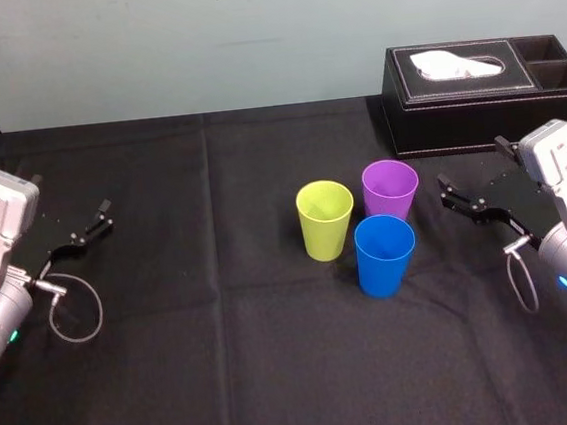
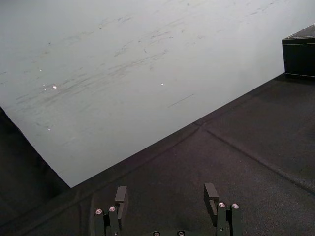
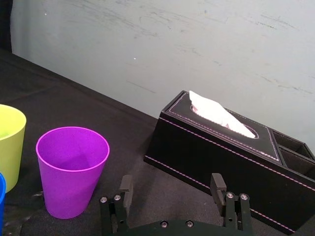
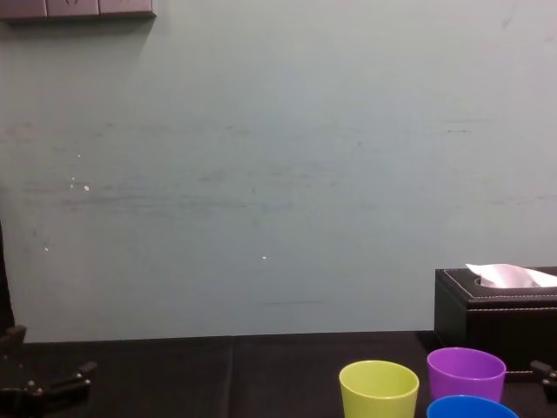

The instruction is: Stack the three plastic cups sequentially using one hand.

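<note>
Three cups stand upright close together on the black tablecloth: a yellow-green cup [image 1: 325, 218], a purple cup [image 1: 390, 189] behind and to its right, and a blue cup [image 1: 385, 254] in front. My right gripper [image 1: 455, 194] hovers just right of the purple cup, open and holding nothing. In the right wrist view its fingers [image 3: 126, 187] stand wide apart, with the purple cup [image 3: 73, 169] and the yellow-green cup [image 3: 10, 142] off to one side. At the table's far left, well away from the cups, my left gripper [image 1: 89, 226] is open [image 2: 166, 196] and holds nothing.
A black tissue box [image 1: 483, 93] with a white tissue stands at the back right, just behind the right gripper. The black cloth [image 1: 227, 359] is bare in front and to the left. A pale wall [image 4: 261, 174] closes the back.
</note>
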Tool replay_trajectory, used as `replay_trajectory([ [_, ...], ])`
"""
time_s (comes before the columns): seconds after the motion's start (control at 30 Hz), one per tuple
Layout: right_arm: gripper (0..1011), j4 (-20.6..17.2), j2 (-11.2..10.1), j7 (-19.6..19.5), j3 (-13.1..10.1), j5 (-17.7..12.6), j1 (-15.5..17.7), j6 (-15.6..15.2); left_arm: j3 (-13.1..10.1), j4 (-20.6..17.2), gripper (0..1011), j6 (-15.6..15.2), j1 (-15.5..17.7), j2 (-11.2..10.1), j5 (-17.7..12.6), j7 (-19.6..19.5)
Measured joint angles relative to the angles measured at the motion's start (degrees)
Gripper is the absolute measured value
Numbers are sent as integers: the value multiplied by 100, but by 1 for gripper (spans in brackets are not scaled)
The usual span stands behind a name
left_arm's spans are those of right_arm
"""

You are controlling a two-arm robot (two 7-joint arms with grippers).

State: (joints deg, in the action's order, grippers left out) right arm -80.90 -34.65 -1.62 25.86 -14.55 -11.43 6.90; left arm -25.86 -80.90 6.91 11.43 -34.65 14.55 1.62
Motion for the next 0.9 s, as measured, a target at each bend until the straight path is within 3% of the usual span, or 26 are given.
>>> replay_trajectory([
  [0.9, 1000, 0, 0, 0, 0, 0, 0, 0, 0, 0, 1011, 0, 0, 0, 0, 0],
])
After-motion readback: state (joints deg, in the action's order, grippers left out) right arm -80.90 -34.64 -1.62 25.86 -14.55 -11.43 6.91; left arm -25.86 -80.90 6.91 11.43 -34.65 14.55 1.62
